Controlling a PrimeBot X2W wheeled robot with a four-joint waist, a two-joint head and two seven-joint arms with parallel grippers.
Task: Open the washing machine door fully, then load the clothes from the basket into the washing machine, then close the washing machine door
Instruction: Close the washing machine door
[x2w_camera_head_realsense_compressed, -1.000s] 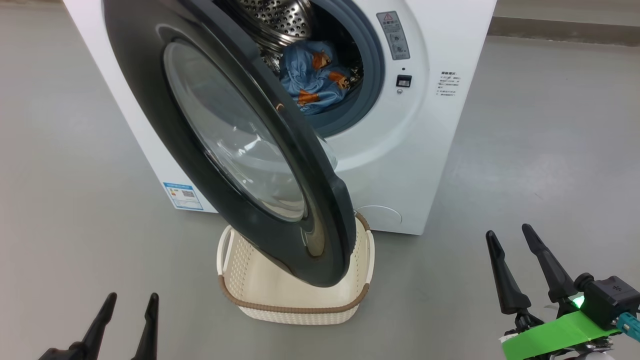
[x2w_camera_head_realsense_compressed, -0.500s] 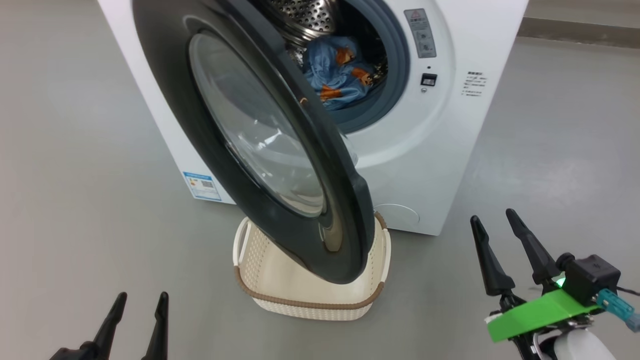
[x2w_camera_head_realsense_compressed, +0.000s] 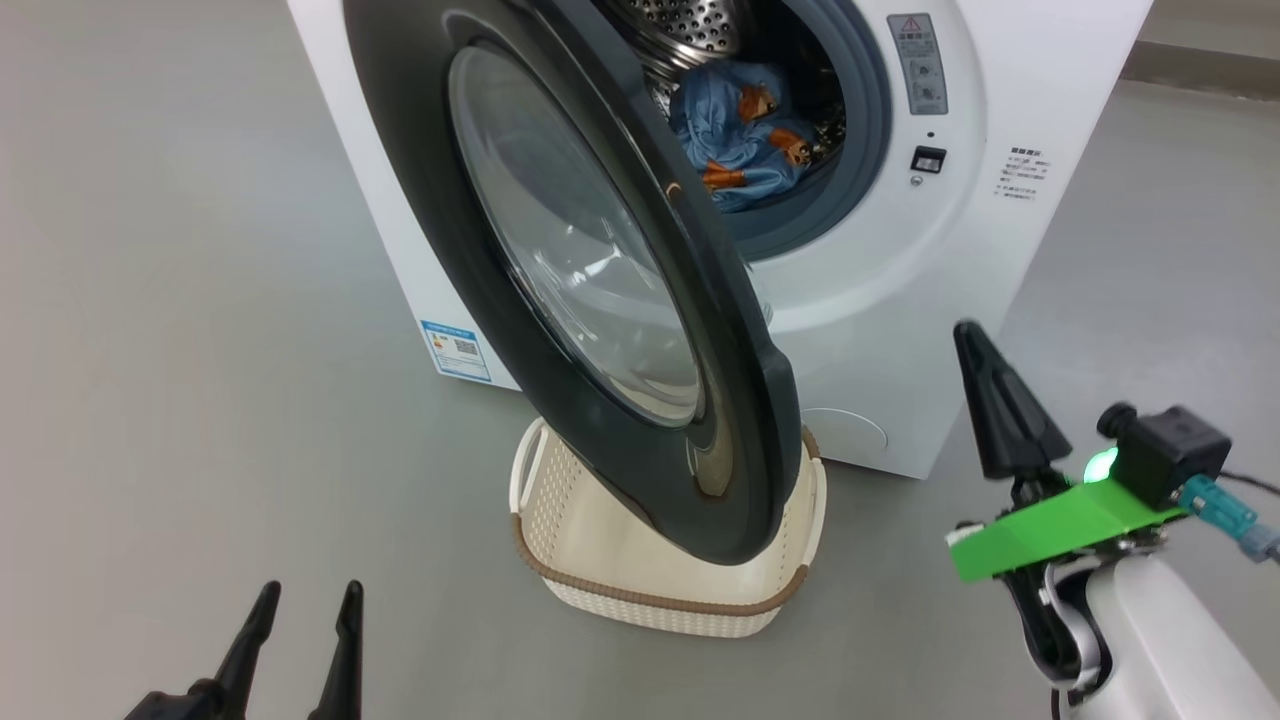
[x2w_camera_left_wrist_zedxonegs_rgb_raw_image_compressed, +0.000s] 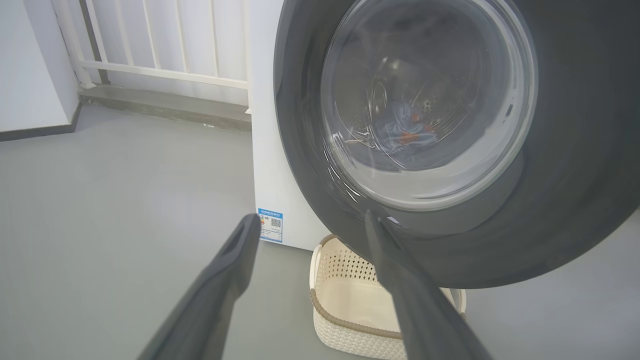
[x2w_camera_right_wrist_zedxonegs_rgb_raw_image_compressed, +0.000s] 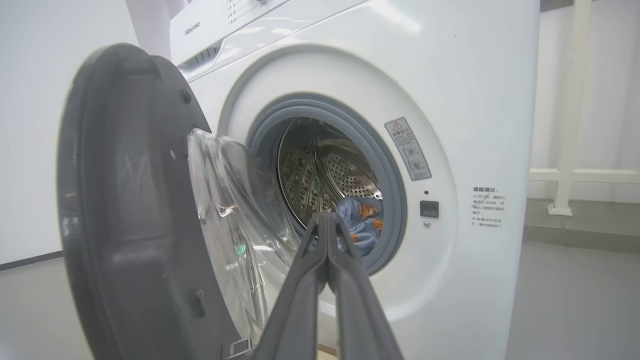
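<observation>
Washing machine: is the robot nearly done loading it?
Nearly. Done: the washing machine door is open, the clothes lie in the drum, and the basket looks empty where it shows. In hand: the right gripper, shut and holding nothing, is raised near the door. Left: closing the door.

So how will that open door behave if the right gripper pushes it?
The washing machine door likely swings rigidly: thick black rim, bulging glass. Probably heavy too. The shut right gripper may slide on its glossy rim.
</observation>
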